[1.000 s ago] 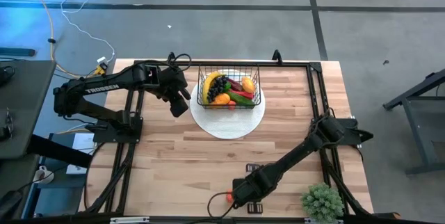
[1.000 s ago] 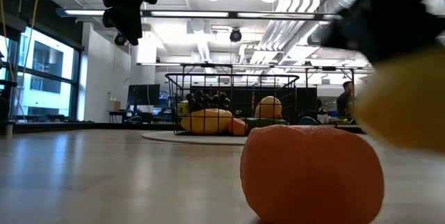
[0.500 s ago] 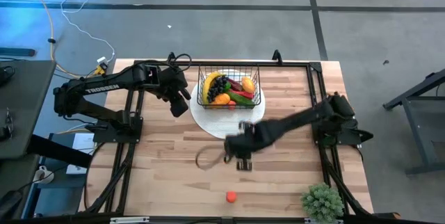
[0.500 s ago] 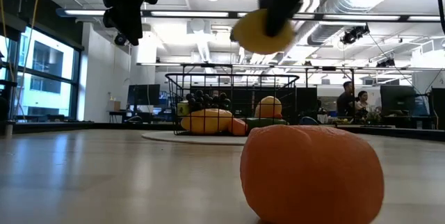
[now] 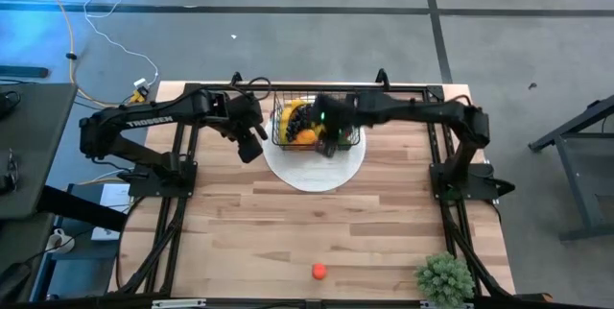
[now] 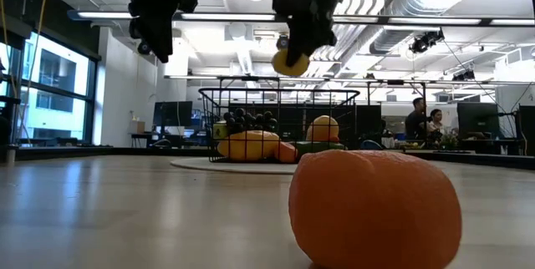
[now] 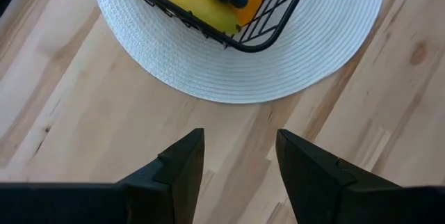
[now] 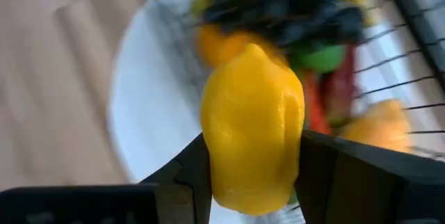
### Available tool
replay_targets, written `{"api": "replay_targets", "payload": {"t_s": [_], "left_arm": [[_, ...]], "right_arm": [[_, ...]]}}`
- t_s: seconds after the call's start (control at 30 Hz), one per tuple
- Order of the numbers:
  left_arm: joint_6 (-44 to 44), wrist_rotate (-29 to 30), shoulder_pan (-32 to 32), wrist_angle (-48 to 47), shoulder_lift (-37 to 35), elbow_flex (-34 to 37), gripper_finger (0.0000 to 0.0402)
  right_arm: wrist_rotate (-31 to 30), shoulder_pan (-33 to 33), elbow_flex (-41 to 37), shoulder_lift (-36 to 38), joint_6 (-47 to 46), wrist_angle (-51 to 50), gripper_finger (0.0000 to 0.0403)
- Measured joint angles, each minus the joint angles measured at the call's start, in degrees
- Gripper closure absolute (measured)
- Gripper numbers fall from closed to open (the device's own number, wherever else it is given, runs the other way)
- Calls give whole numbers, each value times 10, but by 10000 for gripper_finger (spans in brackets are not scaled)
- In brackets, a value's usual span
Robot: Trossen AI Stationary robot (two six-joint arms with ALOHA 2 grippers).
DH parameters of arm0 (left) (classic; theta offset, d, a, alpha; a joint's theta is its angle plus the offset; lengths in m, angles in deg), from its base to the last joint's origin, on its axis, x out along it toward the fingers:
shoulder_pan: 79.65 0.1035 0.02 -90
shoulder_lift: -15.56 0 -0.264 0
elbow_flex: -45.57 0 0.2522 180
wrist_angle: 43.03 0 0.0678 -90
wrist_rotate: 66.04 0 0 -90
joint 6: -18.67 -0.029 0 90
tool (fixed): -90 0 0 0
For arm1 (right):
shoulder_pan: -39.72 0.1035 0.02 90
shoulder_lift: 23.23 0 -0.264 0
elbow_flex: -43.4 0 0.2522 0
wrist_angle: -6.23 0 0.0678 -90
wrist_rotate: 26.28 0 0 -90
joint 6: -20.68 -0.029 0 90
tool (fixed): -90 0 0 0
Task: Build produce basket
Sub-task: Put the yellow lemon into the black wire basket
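Observation:
The black wire basket stands on a white round disc at the table's far middle. It holds a banana, dark grapes, an orange fruit, and green and red pieces. My right gripper hangs above the basket's near side, shut on a yellow lemon, which also shows as the lemon above the basket. My left gripper is open and hovers left of the basket; its wrist view shows the gripper above bare wood beside the disc. An orange fruit lies by the near edge. My right gripper pinches the lemon between its two fingers, one on each side of the lemon's middle. The fingers come from above, pointing down. The lemon is lifted clear and sits below the fingers, above the basket's rim.
A spiky green potted plant stands at the near right corner. The orange fruit sits close to the low camera. A black frame runs around the table's edges. Bare wood lies between the disc and the near edge.
My right gripper has carried the lemon from the table's near edge, beside the orange fruit, up and toward the far edge, and now stands above the basket. The orange fruit has stayed where it was.

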Motion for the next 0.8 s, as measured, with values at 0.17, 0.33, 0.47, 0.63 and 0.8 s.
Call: {"api": "replay_targets", "payload": {"t_s": [0.17,0.33,0.47,0.63,0.8], "left_arm": [[-11,0,0,1,12,0,232],[-15,-10,4,0,22,0,232],[-37,-22,6,-1,22,0,232],[-37,-22,7,-3,22,0,232],[-38,-20,7,-4,22,0,231]], "right_arm": [[0,-69,0,-1,11,54,280],[7,-125,0,-13,10,82,279],[30,-160,0,-35,14,84,277],[68,-178,0,-72,12,88,254],[69,-173,0,-90,11,84,209]]}}
